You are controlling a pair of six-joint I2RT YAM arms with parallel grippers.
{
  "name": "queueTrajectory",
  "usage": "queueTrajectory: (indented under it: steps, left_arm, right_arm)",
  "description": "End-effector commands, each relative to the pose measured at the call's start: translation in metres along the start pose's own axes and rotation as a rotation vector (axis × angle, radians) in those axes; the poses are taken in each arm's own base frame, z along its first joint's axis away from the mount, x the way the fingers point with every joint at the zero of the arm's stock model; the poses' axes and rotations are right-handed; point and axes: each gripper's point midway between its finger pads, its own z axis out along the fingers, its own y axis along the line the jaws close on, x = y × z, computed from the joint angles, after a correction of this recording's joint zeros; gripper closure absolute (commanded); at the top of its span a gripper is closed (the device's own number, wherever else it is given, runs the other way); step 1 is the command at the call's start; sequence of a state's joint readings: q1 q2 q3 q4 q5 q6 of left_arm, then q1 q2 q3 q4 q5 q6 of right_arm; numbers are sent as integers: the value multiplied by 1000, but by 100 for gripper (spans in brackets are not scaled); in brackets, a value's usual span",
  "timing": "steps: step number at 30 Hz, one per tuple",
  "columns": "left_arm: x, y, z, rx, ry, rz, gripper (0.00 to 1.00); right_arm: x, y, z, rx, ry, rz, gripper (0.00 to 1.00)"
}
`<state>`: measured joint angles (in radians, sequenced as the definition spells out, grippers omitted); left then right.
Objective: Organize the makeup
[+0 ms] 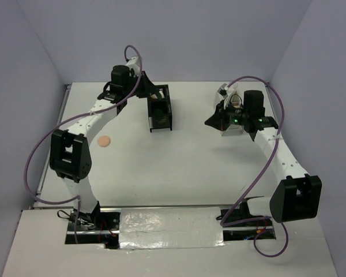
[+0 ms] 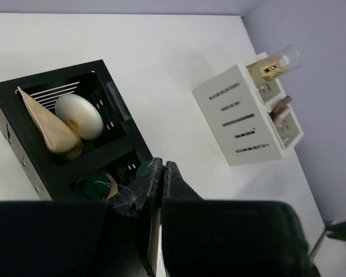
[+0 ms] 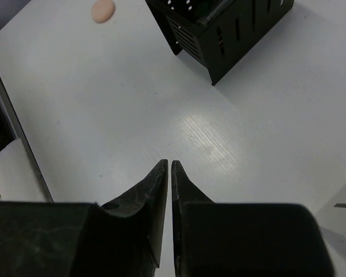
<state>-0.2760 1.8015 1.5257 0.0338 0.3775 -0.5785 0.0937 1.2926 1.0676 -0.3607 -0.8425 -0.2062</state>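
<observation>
A peach round puff (image 1: 105,141) lies alone on the table's left side and shows in the right wrist view (image 3: 102,10). The black slotted organizer (image 2: 29,144) holds a white-gold oval compact (image 2: 79,116), a tan flat palette (image 2: 51,128) leaning beside it, and a dark green round compact (image 2: 96,186) in the near compartment. A gold-capped bottle (image 2: 273,64) lies in the white organizer (image 2: 242,118). My left gripper (image 2: 162,164) is shut and empty, just over the black organizer's near corner. My right gripper (image 3: 169,164) is shut and empty above bare table.
The black organizer (image 1: 160,109) stands at the back centre, and its slotted side shows in the right wrist view (image 3: 225,29). The white organizer (image 1: 233,127) is mostly hidden under my right arm at the back right. Walls enclose the table on the left, back and right.
</observation>
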Motion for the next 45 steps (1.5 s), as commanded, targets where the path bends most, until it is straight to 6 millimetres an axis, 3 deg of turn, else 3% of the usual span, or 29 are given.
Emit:
queueTrajectory:
  steps: [1, 8, 12, 16, 35, 38, 41, 43, 44, 45]
  left_arm:
    - [-8, 2, 15, -51, -11, 41, 100]
    - [13, 28, 24, -155, 38, 61, 95]
    - [22, 33, 25, -169, 66, 60, 79]
    - [28, 37, 24, -182, 83, 60, 69]
    - [25, 26, 10, -160, 84, 83, 37]
    - [25, 26, 8, -158, 83, 82, 37]
    - [16, 15, 0, -134, 50, 85, 42]
    - [-3, -4, -16, -102, -5, 110, 55]
    - [-5, -6, -23, -104, -14, 117, 62]
    - [-18, -17, -39, -94, -52, 134, 77]
  right_arm:
    - [-19, 7, -7, -3, -43, -56, 86]
    - [-18, 6, -5, -10, -37, -51, 82]
    - [-19, 4, -4, -14, -31, -42, 77]
    - [-19, 4, -3, -18, -29, -39, 74]
    - [-23, 6, 3, -46, -5, -46, 53]
    - [-23, 6, 3, -44, -6, -48, 52]
    - [-23, 10, 5, -50, 7, -68, 52]
    - [-29, 22, 13, -78, 25, -142, 51]
    - [-23, 24, 19, -79, 66, -146, 50]
    - [-34, 29, 22, -86, 64, -219, 49]
